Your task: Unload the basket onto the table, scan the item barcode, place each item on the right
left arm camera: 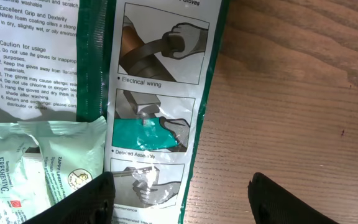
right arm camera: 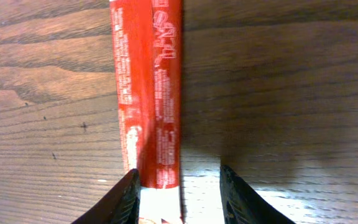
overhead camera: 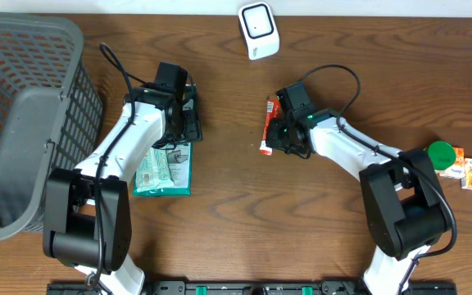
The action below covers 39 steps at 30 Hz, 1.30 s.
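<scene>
Right gripper (right arm camera: 184, 198): jaws stood part open, straddling red packet (right arm camera: 148, 93); gap on one side, no grip. Packet lay flat on table (right arm camera: 291, 81), near scanner (overhead camera: 258, 30) but apart from it. Left gripper (left arm camera: 191, 199): jaws wide, empty, hung over glove pack (left arm camera: 160, 93) beside wipes (left arm camera: 36, 168). Judged early in task: nothing lifted, nothing shown to scanner. Left to do: grip item, raise it, turn barcode to scanner. No barcode made out on packet's upper face.

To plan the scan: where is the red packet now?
Overhead view: the red packet lies mid-table, slightly right of centre, between the fingers of the open right pincer, the white scanner beyond it.
</scene>
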Motion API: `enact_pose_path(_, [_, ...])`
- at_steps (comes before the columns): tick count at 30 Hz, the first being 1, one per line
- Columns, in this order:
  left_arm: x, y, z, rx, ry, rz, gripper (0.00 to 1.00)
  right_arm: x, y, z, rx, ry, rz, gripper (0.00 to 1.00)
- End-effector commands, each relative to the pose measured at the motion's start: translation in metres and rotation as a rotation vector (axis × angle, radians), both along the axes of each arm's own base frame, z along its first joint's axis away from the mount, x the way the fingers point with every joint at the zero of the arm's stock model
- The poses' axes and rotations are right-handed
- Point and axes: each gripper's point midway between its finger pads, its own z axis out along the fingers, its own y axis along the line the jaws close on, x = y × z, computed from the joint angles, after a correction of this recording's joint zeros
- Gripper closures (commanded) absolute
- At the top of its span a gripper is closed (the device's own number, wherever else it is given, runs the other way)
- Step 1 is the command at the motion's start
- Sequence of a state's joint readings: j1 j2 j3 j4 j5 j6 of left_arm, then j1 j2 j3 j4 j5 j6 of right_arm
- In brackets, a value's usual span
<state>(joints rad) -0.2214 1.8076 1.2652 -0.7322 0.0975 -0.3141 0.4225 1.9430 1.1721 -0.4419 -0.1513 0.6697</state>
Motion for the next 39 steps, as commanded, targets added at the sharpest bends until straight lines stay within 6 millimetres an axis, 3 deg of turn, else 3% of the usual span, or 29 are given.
enact_pose_path(1, [-0.001, 0.005, -0.002, 0.023, 0.004, 0.001, 0.3, -0.018, -0.011, -0.019, -0.04, 0.064, -0.009, 0.63])
enact_pose_path(11, [-0.001, 0.005, -0.002, 0.023, 0.004, 0.001, 0.3, -0.026, 0.009, -0.039, -0.058, 0.067, 0.045, 0.66])
enact_pose_path(13, [-0.001, 0.005, -0.002, 0.023, 0.005, 0.001, 0.3, -0.028, 0.007, -0.045, -0.089, 0.07, 0.041, 0.76])
enact_pose_path(15, [-0.001, 0.005, -0.002, 0.023, 0.005, 0.001, 0.3, -0.03, -0.001, -0.048, -0.146, 0.069, 0.033, 0.94])
enact_pose_path(16, [-0.001, 0.005, -0.002, 0.023, 0.005, 0.001, 0.3, -0.029, -0.007, -0.047, -0.175, 0.062, 0.026, 0.98])
enact_pose_path(18, [-0.001, 0.005, -0.002, 0.023, 0.004, 0.001, 0.3, -0.026, -0.014, -0.042, -0.211, 0.044, 0.017, 0.95])
enact_pose_path(19, [-0.001, 0.005, -0.002, 0.023, 0.004, 0.001, 0.3, -0.021, -0.014, -0.033, -0.206, 0.016, 0.035, 0.69])
enact_pose_path(22, [-0.001, 0.005, -0.002, 0.023, 0.004, 0.001, 0.3, -0.013, -0.011, -0.019, -0.175, -0.017, 0.063, 0.55])
enact_pose_path(25, [-0.001, 0.005, -0.002, 0.023, 0.004, 0.001, 0.3, -0.012, -0.012, -0.01, -0.139, -0.017, 0.059, 0.59])
enact_pose_path(31, [-0.001, 0.005, -0.002, 0.023, 0.004, 0.001, 0.3, -0.02, -0.024, -0.014, -0.195, 0.017, 0.037, 0.62])
enact_pose_path(39, [-0.001, 0.005, -0.002, 0.023, 0.004, 0.001, 0.3, -0.017, -0.023, -0.013, -0.187, 0.008, 0.026, 0.7])
